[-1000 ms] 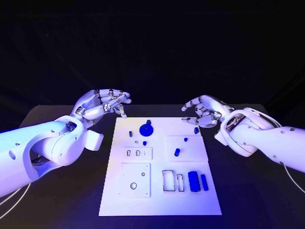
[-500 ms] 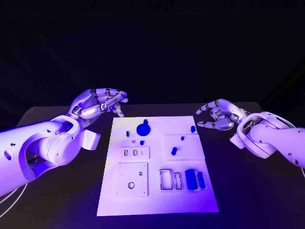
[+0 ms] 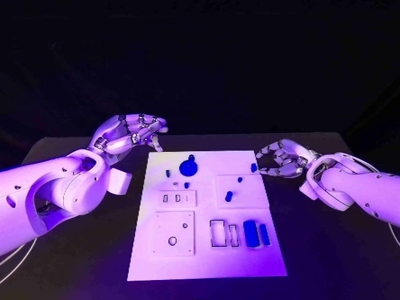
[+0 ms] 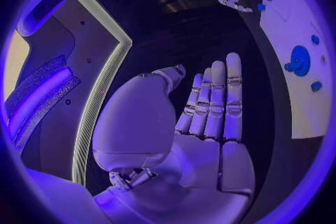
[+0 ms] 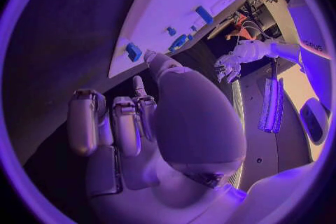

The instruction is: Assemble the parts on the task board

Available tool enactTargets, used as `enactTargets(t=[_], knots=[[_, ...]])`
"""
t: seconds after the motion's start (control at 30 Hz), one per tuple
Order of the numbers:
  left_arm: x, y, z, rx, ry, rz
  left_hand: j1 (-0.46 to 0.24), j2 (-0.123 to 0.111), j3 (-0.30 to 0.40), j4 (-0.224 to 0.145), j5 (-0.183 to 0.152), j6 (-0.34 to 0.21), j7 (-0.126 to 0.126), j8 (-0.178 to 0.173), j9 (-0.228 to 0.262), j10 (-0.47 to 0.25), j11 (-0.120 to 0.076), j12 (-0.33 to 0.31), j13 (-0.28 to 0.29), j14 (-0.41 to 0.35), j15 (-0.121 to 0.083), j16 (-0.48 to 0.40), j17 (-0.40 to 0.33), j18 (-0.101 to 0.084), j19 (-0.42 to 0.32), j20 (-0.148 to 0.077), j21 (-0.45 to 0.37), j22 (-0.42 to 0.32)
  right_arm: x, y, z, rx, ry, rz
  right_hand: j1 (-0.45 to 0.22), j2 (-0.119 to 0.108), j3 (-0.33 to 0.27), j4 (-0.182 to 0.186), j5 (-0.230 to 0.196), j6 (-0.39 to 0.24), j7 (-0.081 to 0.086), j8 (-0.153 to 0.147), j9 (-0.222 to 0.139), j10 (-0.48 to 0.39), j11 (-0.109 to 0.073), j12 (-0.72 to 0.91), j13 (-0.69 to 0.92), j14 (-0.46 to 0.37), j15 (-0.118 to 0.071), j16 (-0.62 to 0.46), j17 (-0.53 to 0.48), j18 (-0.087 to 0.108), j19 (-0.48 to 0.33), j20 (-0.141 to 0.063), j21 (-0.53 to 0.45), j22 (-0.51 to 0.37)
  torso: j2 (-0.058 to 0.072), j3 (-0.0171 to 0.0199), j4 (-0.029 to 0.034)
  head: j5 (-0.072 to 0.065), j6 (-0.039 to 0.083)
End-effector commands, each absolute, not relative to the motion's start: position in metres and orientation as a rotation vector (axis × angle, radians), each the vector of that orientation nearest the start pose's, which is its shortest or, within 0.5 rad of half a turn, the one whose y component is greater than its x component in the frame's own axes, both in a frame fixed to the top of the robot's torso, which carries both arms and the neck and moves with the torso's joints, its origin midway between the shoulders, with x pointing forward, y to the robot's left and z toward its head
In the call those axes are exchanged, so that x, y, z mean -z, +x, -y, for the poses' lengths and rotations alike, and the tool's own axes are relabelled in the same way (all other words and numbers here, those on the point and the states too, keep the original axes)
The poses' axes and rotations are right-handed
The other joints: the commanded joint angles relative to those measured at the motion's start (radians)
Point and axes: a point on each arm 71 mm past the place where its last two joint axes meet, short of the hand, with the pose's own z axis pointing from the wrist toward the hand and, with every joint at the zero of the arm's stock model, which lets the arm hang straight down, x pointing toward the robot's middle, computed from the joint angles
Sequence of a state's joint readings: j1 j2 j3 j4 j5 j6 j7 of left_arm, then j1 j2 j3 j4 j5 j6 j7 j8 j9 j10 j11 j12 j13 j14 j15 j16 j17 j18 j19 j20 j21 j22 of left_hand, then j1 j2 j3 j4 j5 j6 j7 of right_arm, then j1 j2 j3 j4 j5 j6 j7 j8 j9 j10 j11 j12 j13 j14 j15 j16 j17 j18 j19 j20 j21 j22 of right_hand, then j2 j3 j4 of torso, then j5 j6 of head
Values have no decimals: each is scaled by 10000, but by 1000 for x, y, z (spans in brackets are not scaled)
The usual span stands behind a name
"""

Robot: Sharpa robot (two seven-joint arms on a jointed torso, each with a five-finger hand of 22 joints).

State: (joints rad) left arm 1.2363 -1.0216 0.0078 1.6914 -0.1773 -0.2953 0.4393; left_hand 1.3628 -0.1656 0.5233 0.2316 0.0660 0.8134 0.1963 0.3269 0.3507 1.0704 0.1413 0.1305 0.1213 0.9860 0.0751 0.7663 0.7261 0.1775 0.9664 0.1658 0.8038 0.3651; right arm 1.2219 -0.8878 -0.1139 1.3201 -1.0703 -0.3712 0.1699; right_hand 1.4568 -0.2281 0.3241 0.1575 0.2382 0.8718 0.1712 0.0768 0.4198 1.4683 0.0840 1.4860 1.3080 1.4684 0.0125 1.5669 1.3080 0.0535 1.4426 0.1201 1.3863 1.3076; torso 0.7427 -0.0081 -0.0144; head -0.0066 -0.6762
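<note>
The white task board lies in the middle of the black table. On its far part stand a blue round disc and several small blue parts, one of them at the far right edge. Two blue blocks sit near the right front. My right hand hovers just right of that edge part, fingers half curled, holding nothing; its thumb points toward the part. My left hand hangs beyond the board's far left corner, its fingers part curled and empty.
White inset plates with holes and two empty slots lie on the board's near half. A white box on my left arm hangs close to the board's left edge. Bare black table lies on both sides.
My right hand has drawn off the board's far right corner, sunk lower beside that edge and kept its fingers curled. The left hand has hardly moved.
</note>
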Motion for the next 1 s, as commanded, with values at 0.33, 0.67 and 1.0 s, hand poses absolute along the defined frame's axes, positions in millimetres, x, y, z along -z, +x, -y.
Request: enactTargets(t=[0.33, 0.67, 1.0], knots=[[122, 464, -240, 16082, -8246, -13459, 49, 28, 39, -22, -36, -26, 49, -24, 12, -46, 2, -38, 17, -81, 2, -1, -12, 44, -40, 3, 57, 10, 211, 517, 279, -7228, 1266, -16593, 127, 71, 54, -77, 96, -89, 32, -63, -10, 142, 54, -32, 1636, 1024, 39, 39, 2628, 2, -56, 8, -20, 780, 4, 9, 9, 59, -79], [122, 464, -239, 16098, -8235, -13473, 47, 28, 55, -35, -36, -27, 51, -26, 22, -47, 5, -40, 18, -108, 6, -36, -30, 45, -84, 8, 66, 17, 219, 520, 270, -7245, 1277, -16770, 97, 171, 200, -75, 136, 36, 38, -10, 19, 196, 60, 20, 1692, 1024, 42, 39, 2628, -11, -16, 10, 24, 834, -2, 13, -8, 99, -118], [122, 464, -239, 16100, -8227, -13477, 47, 28, 55, -35, -36, -27, 51, -26, 22, -47, 5, -40, 18, -108, 6, -36, -30, 45, -84, 8, 66, 17, 222, 523, 268, -7153, 1305, -16864, 11, 341, 783, -183, 38, 657, -32, 212, 103, 278, -2, 97, 1771, 1024, -22, 39, 2628, -22, 27, -40, 60, 907, -7, 13, 2, 90, -140]])
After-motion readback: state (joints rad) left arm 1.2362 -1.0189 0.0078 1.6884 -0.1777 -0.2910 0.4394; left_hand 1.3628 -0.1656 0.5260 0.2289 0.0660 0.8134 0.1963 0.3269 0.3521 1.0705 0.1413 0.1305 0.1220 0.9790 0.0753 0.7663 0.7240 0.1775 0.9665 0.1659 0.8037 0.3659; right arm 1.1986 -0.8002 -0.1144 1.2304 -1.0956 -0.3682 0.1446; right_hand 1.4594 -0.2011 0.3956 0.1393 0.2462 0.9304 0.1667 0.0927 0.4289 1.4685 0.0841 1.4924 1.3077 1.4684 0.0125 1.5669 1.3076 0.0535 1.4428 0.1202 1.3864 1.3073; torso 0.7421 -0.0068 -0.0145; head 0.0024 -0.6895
